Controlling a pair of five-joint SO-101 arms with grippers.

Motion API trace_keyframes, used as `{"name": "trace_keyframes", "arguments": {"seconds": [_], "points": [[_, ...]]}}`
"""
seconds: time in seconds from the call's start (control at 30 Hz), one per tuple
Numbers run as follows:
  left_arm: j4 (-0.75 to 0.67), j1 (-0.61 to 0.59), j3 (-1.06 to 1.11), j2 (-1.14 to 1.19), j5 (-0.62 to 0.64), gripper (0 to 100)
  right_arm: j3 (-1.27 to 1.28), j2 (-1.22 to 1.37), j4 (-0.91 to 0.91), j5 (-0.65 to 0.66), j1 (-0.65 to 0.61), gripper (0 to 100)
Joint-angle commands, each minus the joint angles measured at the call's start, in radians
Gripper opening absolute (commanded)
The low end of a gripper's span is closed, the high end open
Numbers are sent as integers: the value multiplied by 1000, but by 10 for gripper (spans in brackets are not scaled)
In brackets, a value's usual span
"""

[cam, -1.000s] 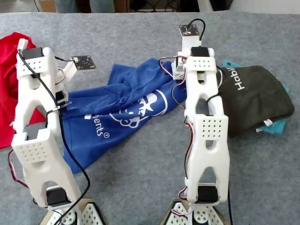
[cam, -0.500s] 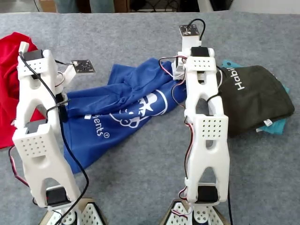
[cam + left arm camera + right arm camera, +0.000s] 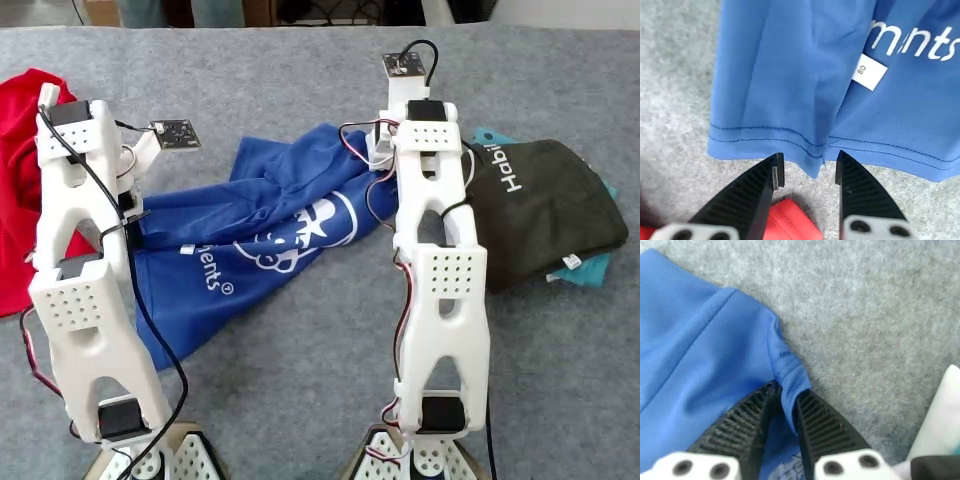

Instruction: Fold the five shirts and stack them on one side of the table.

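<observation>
A crumpled blue shirt [image 3: 260, 230] with white print lies between the two arms. Its stitched hem [image 3: 790, 140] is just ahead of my left gripper [image 3: 807, 171], which is open, with a hem corner reaching between the black fingertips [image 3: 774, 172]. A white size tag [image 3: 870, 72] shows on the fabric. My right gripper [image 3: 785, 392] is shut on a fold at the blue shirt's [image 3: 695, 355] far right corner, low on the felt. A red shirt [image 3: 15, 200] lies bunched at the table's left edge, partly under the left arm, and its edge [image 3: 785, 220] shows beneath the left gripper.
A folded dark olive shirt [image 3: 545, 215] rests on a teal one [image 3: 590, 270] at the right side. Grey felt [image 3: 300, 90] covers the table, bare at the back and front middle. Both white arms reach up from the near edge.
The left gripper has opened wider over the blue shirt's left hem. The right arm and the shirts have kept still.
</observation>
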Motion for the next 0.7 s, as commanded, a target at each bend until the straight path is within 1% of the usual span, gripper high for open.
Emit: {"name": "trace_keyframes", "arguments": {"seconds": [0.0,0.17,0.67], "points": [[17,-8,-42,-9,-11,191,-30,-5,-14,-8,-9,15],[15,-7,-42,-9,-11,140,-30,-5,-14,-8,-9,15],[40,-2,-42,-8,-12,153,-30,-5,-14,-8,-9,15]]}}
